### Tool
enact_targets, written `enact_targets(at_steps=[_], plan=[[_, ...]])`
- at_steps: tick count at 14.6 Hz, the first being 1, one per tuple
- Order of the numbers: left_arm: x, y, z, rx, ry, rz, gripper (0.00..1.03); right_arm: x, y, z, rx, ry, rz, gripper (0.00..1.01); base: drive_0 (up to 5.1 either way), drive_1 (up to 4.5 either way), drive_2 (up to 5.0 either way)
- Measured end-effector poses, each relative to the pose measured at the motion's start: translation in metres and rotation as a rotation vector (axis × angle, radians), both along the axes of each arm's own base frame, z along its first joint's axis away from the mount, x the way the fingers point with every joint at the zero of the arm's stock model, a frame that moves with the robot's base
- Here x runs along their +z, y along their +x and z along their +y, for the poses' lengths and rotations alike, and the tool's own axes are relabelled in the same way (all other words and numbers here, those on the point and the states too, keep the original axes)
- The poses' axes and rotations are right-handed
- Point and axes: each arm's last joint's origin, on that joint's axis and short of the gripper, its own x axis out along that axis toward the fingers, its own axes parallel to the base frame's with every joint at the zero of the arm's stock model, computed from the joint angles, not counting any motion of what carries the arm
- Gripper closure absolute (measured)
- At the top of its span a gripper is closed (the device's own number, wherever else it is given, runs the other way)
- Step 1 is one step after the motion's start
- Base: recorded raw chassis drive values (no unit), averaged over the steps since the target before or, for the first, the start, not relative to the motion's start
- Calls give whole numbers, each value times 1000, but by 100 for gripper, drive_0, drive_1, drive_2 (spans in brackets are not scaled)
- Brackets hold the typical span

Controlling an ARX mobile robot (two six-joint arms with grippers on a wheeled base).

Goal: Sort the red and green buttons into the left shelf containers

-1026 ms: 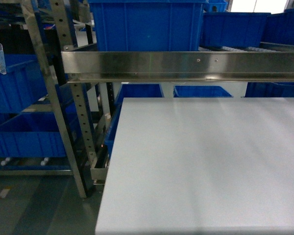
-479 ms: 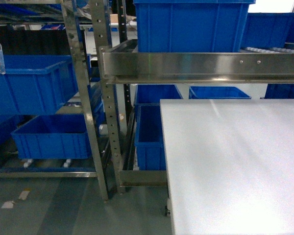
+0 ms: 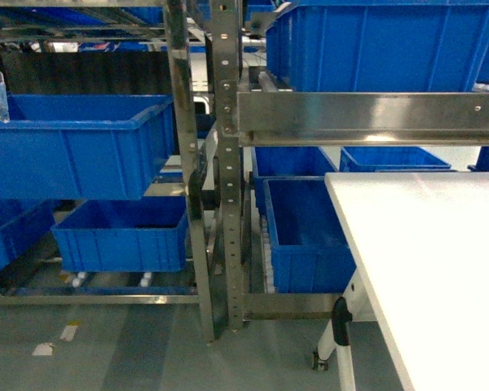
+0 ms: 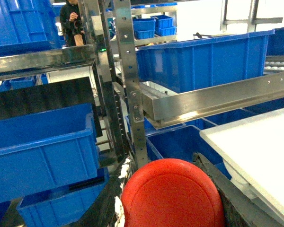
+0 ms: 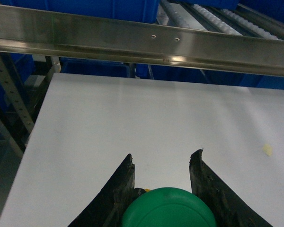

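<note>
— Head view first: what stands in front of the robot?

— Steel shelving (image 3: 222,163) on the left with blue bins on its levels; one large bin (image 3: 73,147) sits on the upper left level, a lower bin (image 3: 122,236) beneath it, and another bin (image 3: 306,236) just beside the white table (image 3: 424,269); neither arm shows in this view.

— Where is the red button?

— Left wrist view; the red button (image 4: 173,196) fills the bottom of the picture, its round cap between the dark fingers (image 4: 106,203) of the left gripper (image 4: 170,198); the fingers press against the cap on both sides, so the gripper is clamped on it; blue bins and a steel rail (image 4: 213,99) lie beyond it.

— And the green one?

— Right wrist view; the green button (image 5: 168,208) sits between the black fingers (image 5: 118,189) of the right gripper (image 5: 163,165), which is closed around it; a little yellow shows at the cap's left edge; it is held above the white table, with a small pale speck (image 5: 267,150) on the surface to the right and a steel rail (image 5: 142,45) across the top.
</note>
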Motion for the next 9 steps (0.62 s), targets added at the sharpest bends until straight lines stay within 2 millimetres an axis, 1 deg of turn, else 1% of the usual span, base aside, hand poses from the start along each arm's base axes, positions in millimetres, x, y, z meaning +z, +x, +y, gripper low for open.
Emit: enact_targets(at_steps=[2,9], plan=[[0,0,0,0,0,0,71,0,0,0,0,0,0,70,-465,379,108],[0,0,0,0,0,-1,71,0,0,0,1,1,1,70,-495,248,248]])
